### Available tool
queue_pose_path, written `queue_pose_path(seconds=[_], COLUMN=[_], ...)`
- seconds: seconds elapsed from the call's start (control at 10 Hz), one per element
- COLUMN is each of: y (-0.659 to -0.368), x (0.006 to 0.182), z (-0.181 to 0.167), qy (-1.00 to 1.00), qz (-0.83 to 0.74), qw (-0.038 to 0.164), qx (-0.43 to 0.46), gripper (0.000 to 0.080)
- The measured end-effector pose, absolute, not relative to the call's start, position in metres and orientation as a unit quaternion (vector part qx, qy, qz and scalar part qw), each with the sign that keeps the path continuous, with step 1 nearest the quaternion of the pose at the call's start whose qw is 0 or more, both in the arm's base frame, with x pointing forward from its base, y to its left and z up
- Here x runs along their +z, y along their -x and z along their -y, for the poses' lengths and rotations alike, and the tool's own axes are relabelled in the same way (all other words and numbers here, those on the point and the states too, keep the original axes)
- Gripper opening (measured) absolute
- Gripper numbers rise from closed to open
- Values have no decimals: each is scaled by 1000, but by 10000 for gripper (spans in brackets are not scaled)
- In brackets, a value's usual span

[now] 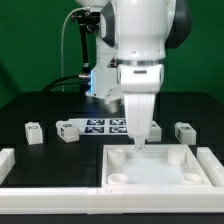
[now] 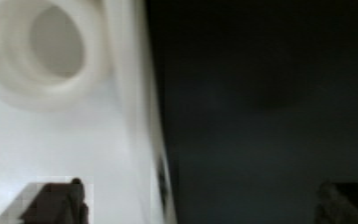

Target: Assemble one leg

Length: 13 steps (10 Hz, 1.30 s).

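Four legs show in the exterior view as small white tagged blocks on the black table: two at the left and two at the right. The large white plate with round corner sockets lies in front. My gripper hangs low over the plate's far edge, away from all the legs. In the wrist view the gripper is open wide and empty. One finger is over the white plate, near a round socket. The other finger is over dark table.
The marker board lies flat behind the plate, between the legs. A white raised border runs along the exterior view's left and front. The arm's white body fills the upper middle.
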<state>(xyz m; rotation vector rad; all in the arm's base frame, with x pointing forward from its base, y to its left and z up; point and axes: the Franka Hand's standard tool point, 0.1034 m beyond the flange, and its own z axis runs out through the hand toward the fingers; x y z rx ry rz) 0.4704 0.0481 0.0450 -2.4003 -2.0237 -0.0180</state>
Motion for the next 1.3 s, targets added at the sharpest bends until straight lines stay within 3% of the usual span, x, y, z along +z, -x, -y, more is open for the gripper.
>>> queue_pose_path(seconds=[0.1, 0.6, 0.9, 1.3], y=[-464, -463, -442, -433], x=[52, 48, 49, 50], z=[-52, -52, -58, -94], qy=[768, 858, 960, 999], qz=[640, 514, 280, 18], qw=[-2, 3, 16, 36], qx=[-6, -4, -23, -13], gripper=[649, 649, 649, 649])
